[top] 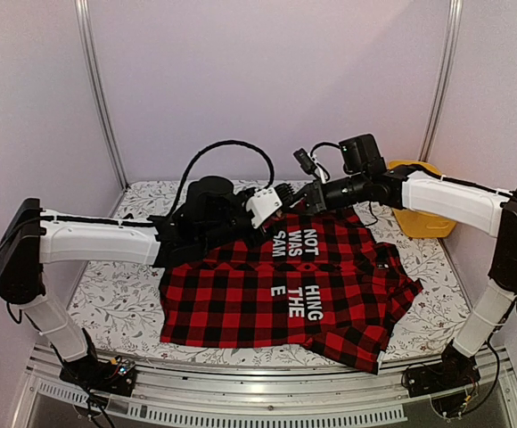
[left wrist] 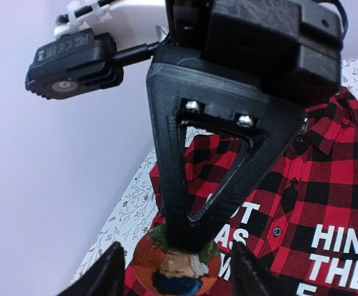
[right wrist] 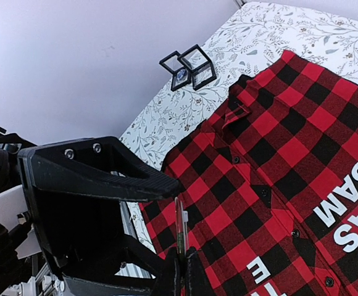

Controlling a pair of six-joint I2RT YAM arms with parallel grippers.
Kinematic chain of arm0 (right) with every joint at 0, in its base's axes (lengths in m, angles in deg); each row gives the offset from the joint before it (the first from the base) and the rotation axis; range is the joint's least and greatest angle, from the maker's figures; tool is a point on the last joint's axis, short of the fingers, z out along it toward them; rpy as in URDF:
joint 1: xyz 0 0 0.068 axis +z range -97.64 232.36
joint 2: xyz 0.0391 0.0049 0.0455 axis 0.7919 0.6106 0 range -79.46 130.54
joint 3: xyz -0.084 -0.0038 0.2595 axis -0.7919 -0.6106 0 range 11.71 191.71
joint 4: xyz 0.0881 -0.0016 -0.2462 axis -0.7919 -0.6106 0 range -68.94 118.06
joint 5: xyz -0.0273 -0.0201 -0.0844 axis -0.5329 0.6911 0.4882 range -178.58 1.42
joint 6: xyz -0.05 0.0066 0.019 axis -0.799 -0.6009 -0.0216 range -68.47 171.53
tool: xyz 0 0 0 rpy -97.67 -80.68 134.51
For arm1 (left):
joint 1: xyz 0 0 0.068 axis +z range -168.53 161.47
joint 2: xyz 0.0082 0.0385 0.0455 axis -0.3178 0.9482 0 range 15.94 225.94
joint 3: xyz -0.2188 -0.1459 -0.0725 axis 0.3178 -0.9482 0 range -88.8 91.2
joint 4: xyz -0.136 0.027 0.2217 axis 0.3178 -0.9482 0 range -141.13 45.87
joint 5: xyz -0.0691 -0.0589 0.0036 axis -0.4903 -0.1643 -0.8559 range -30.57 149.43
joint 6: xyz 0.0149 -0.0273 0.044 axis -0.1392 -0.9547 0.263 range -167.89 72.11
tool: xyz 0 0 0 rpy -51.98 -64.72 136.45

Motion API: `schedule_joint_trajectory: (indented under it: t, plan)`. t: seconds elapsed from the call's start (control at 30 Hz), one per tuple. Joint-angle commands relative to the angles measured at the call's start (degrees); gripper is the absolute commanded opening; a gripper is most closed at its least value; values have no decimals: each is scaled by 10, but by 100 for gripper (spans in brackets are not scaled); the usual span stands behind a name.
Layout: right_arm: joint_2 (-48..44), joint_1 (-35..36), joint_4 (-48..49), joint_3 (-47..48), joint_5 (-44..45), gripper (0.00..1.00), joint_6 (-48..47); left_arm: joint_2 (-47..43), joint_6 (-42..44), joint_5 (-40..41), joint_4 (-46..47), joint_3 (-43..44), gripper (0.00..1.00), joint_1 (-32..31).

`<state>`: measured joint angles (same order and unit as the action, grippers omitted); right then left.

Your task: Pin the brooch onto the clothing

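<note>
Right claw [right wrist: 184, 274] is pinched tight on the rim of the brooch [left wrist: 178, 276]. In its own wrist view the fingertips meet at the bottom of the frame, and the brooch stands between them edge-on as a thin upright strip. From the left wrist view the brooch is a round badge with an orange-brown face, green leaves at the top and a blue and white picture in the middle. One black triangular finger of the right claw comes down onto its upper edge.

Left claw [left wrist: 178, 254] has its jaws apart, one fingertip on each side of the badge. Each stands just beside the rim, and a thin gap seems to show on both sides.

Both claws meet above the far edge of the flannel shirt [top: 241, 299]. The badge is held well clear of the fabric. The red-and-black checked shirt lies spread flat in the middle of the worktop [top: 107, 303], which has a pale floral covering. The shirt's white block letters face up and black buttons run along its placket.

Beyond the collar, near the worktop's edge by the wall, stands a pair of small black square frames [right wrist: 188, 65]. A yellow container [top: 423, 223] sits at the far right corner, partly hidden behind the right arm.
</note>
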<state>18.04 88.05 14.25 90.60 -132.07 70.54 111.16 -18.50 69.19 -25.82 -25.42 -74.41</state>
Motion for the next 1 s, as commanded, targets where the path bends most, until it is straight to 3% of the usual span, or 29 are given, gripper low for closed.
schedule_joint_trajectory:
  t: [0.0, 0.1, 0.17, 0.33, 0.4, 0.47, 0.57, 0.7, 0.97]
  plan:
    - [-26, 2, -56, 21, 119, 0, -91, -24, -38, -20, -18, 14, 66, -3]
    - [-77, 3, -30, -28, 263, 0, -191, -56, -98, -110, -52, 15, 71, 23]
    - [-126, 5, 69, -117, 322, 0, -320, -74, -141, -188, -73, 19, 72, 44]
    - [-275, 24, 337, -316, 298, 0, -668, -96, -245, -347, -97, 36, 69, 104]
    - [-307, 28, 422, -376, 274, 0, -872, -94, -283, -376, -98, 48, 67, 121]
    - [-313, 36, 471, -397, 279, 0, -1031, -84, -318, -384, -105, 69, 63, 130]
    - [-294, 57, 517, -396, 327, 0, -1173, -64, -360, -412, -122, 109, 60, 140]
    - [-282, 74, 526, -382, 351, 0, -1304, -41, -418, -480, -112, 142, 59, 148]
    - [-293, 89, 457, -360, 325, 0, -1382, -4, -477, -570, -76, 165, 61, 147]
